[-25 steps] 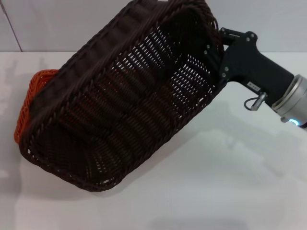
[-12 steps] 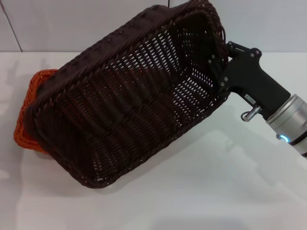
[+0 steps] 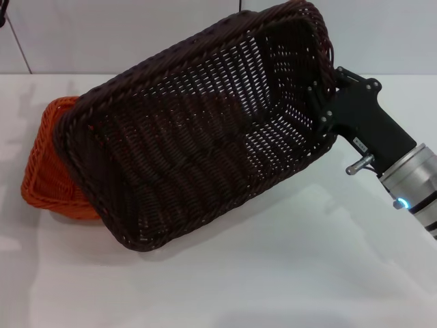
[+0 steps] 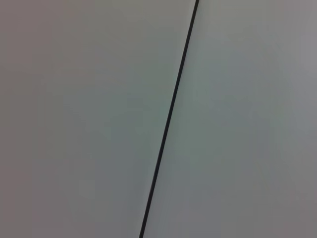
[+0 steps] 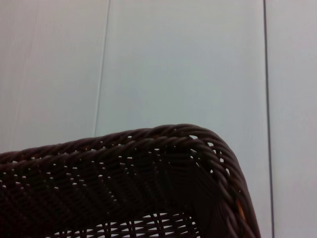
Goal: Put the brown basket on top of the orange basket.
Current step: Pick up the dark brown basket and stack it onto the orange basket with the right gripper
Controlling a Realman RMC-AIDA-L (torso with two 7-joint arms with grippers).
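Note:
The brown basket (image 3: 198,130) hangs tilted in the air in the head view, its open side facing me, its low end over the orange basket (image 3: 48,167), which lies on the white table at the left and is largely hidden behind it. My right gripper (image 3: 322,109) is shut on the brown basket's right end wall, at its rim. The right wrist view shows the brown basket's braided rim (image 5: 148,141) close up against the wall. My left gripper is out of view; the left wrist view shows only a pale wall with a dark seam.
The white table (image 3: 287,273) spreads in front and to the right of the baskets. A pale panelled wall (image 3: 102,34) stands behind the table.
My right gripper has moved right and a little down with the brown basket, which has swung so more of its inside shows. More of the orange basket is uncovered at the left.

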